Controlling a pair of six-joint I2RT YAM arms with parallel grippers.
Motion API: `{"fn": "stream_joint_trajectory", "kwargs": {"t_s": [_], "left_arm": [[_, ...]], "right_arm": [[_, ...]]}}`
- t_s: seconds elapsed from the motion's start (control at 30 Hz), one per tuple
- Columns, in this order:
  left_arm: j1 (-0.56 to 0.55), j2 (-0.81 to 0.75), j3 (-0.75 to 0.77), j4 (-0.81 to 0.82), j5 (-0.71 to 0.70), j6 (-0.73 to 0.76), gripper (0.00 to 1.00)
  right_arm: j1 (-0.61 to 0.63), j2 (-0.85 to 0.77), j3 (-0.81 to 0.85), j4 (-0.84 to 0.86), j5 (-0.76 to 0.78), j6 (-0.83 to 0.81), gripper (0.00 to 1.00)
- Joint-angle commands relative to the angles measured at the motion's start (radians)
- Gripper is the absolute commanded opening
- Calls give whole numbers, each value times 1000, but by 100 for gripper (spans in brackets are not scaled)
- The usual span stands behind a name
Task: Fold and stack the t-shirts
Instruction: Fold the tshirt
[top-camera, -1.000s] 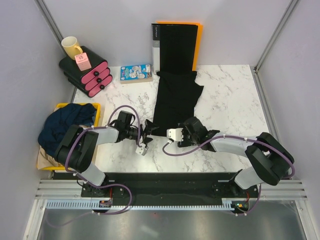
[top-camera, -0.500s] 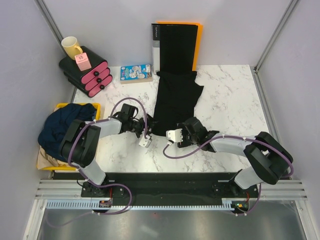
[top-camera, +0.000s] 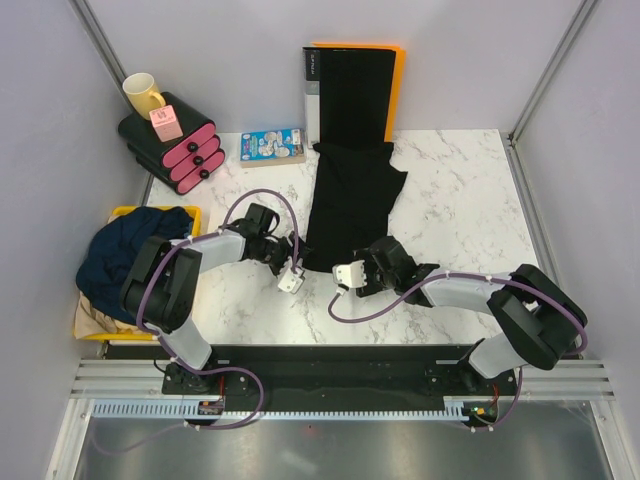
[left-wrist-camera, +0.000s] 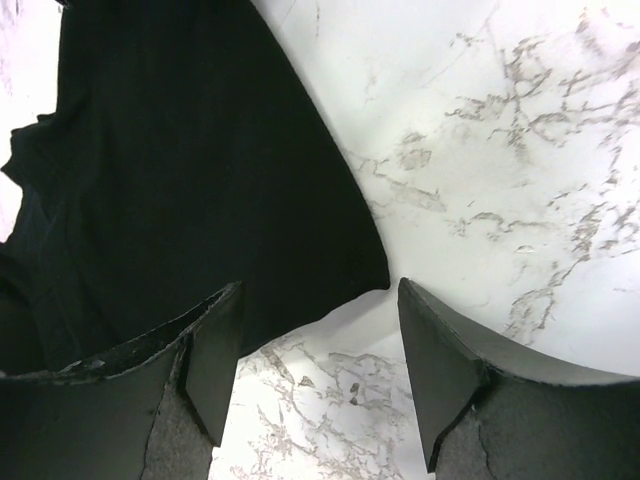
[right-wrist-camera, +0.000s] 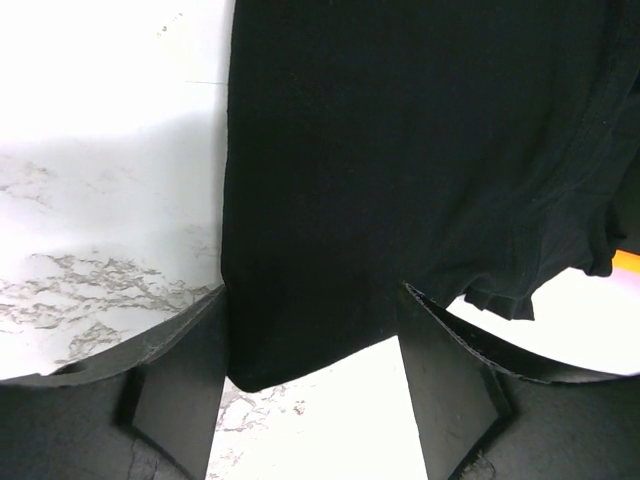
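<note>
a long black soft cloth t-shirt (top-camera: 350, 205) is laid flat, touching the stiff black binder with an orange back (top-camera: 352, 90). at the end far from the binder, its corners are kept between the spread jaws of the left gripper (left-wrist-camera: 320, 335) and the right gripper (right-wrist-camera: 312, 345). nothing is pinched yet. a fold is likely being got ready.

Left wrist: the black tee (left-wrist-camera: 170, 180) runs off the top and left edges, and my fingers (left-wrist-camera: 215, 350) are cut by the bottom edge. Right wrist, same story: cloth spills past top and right, with just an orange sliver (right-wrist-camera: 628, 262) at the edge. From above, the left arm (top-camera: 225, 248) and right arm (top-camera: 455, 290) hide the tee's near hem. The tan tee (top-camera: 92, 318) is mostly buried under the navy tee (top-camera: 130, 255). The box (top-camera: 272, 146) print is too small to read.
</note>
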Motion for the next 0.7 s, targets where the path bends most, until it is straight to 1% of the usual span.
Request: {"fn": "stream_joint_trajectory", "kwargs": {"t_s": [0.0,0.07,0.1,0.17,0.2,0.23,0.3,0.37,0.4,0.43,0.5,0.53,0.57,0.6,0.67], "left_arm": [[-17,27,-20,-186,-61,348,70],[-29,28,-20,-186,-59,330,69],[-36,30,-17,-188,-59,318,63],[-58,33,-17,-188,-67,276,55],[-66,34,-17,-188,-70,265,46],[-71,41,-20,-188,-80,255,43],[-88,45,-23,-186,-87,242,41],[-109,56,-24,-180,-99,206,39],[-117,57,-26,-171,-105,186,34],[-126,59,-26,-162,-123,163,31],[-147,61,-23,-139,-137,95,26],[-157,62,-17,-121,-163,45,21],[-158,64,-15,-110,-171,14,20],[-158,65,-14,-102,-182,5,17],[-158,67,-20,-47,-212,-43,13]], "right_arm": [[2,29,-38,-78,-30,23,72],[2,39,-36,-72,-30,23,69],[2,43,-35,-69,-30,27,69],[2,50,-30,-69,-31,30,66],[2,52,-30,-69,-31,30,65],[2,56,-30,-69,-30,30,62],[3,62,-29,-67,-31,36,61],[2,67,-30,-66,-30,40,57],[3,69,-32,-66,-55,40,54],[2,66,-36,-66,-59,39,43],[2,61,-41,-70,-66,37,36],[2,52,-50,-76,-68,36,27],[2,44,-55,-79,-68,37,26],[2,40,-59,-85,-69,36,24],[2,26,-70,-88,-66,34,22]]}}
